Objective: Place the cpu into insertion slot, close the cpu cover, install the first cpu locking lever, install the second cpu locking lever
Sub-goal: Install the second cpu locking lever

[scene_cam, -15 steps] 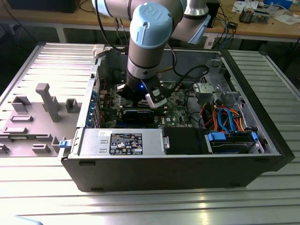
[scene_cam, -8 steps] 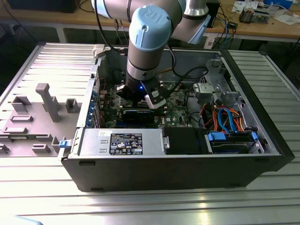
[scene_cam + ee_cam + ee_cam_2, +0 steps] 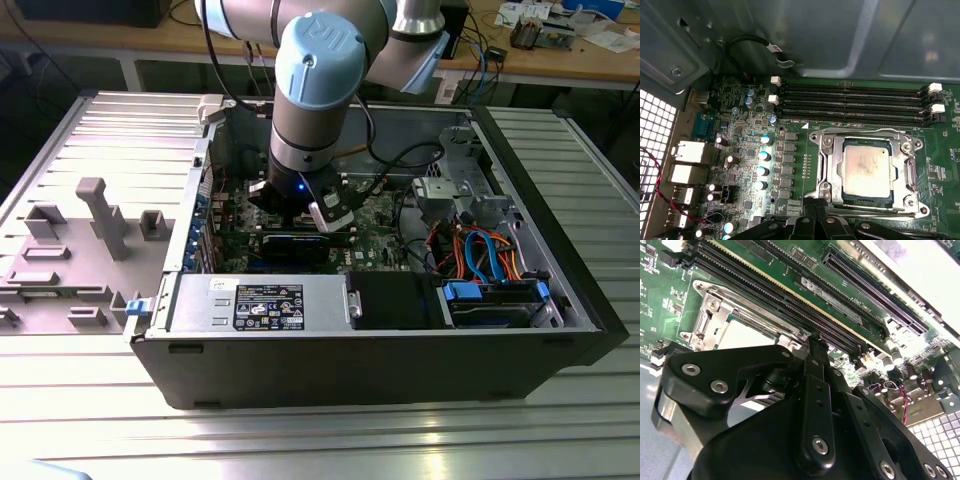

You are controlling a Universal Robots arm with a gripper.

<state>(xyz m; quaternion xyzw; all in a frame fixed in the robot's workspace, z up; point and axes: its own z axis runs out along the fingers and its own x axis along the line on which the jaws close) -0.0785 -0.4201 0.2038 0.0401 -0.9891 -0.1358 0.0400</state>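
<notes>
My own black claw (image 3: 812, 347) lies nearest in the second wrist view, its linkage and bolts massed in front; my fingers look drawn together to one narrow tip, holding nothing that I can see, just beside the silver rim of the insertion slot (image 3: 715, 315). Past that tip run the long black memory slots (image 3: 790, 295) across the green motherboard (image 3: 660, 285).

In the first wrist view the cpu (image 3: 866, 170) already sits flat in the insertion slot (image 3: 822, 172), its grey lid facing up and its edges square with the socket rim and parallel to the memory slots (image 3: 850, 102). The cpu cover (image 3: 865, 136) appears to lie down around it, the chip showing through its window, though I cannot tell whether the levers are latched. I judge the chip light, stiff and fragile underneath, best touched only on its edges; the cover is thin springy metal, best pressed on its frame, not the window. My claw tip (image 3: 815, 207) hovers at the socket's near edge.

In the exterior view my arm (image 3: 315, 80) reaches down into the open computer case (image 3: 380, 370), behind the power supply box (image 3: 260, 300).
</notes>
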